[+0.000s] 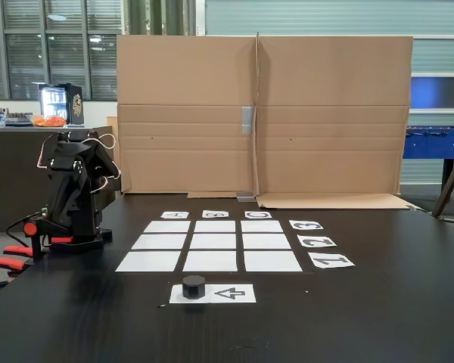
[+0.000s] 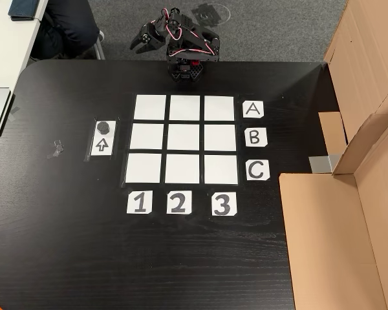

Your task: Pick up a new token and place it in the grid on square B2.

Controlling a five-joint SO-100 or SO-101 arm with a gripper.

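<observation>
Sitting on the arrow-printed sheet (image 2: 103, 139), at its end away from the arrowhead's base: the token (image 2: 103, 126), a small black puck, upright, also showing in a fixed view (image 1: 194, 286) at the left part of that sheet (image 1: 231, 293). Lying just beside the grid (image 2: 184, 139) but apart from it, across a strip of bare dark desk (image 2: 64, 245).

Holding nothing on any of its nine white rectangles: the grid (image 1: 216, 242), with square B2 (image 2: 183, 137) in the middle lying bare, likewise in a fixed view (image 1: 215, 241). Running along one edge, the labels A (image 2: 252, 110), B (image 2: 255, 137) and C (image 2: 257, 170); along another, 1 (image 2: 140, 203), 2 (image 2: 177, 203) and 3 (image 2: 223, 203).

Folded back on itself at the desk's edge beyond row A: the black arm (image 2: 184, 48), with red and white wires looping over it, well apart from the token. Pointing off to the left in a fixed view, over the grey floor (image 2: 278, 26), the claw (image 2: 142, 44), fingers slightly parted and gripping nothing. Appearing in a fixed view (image 1: 74, 189) as a dark hunched mass at the desk's left, clamped down with orange-handled clamps (image 1: 7, 261); claw there too dark to make out.

Standing along the far side of the desk (image 1: 408, 302): a large flattened cardboard sheet (image 1: 265, 113), upright like a screen.
</observation>
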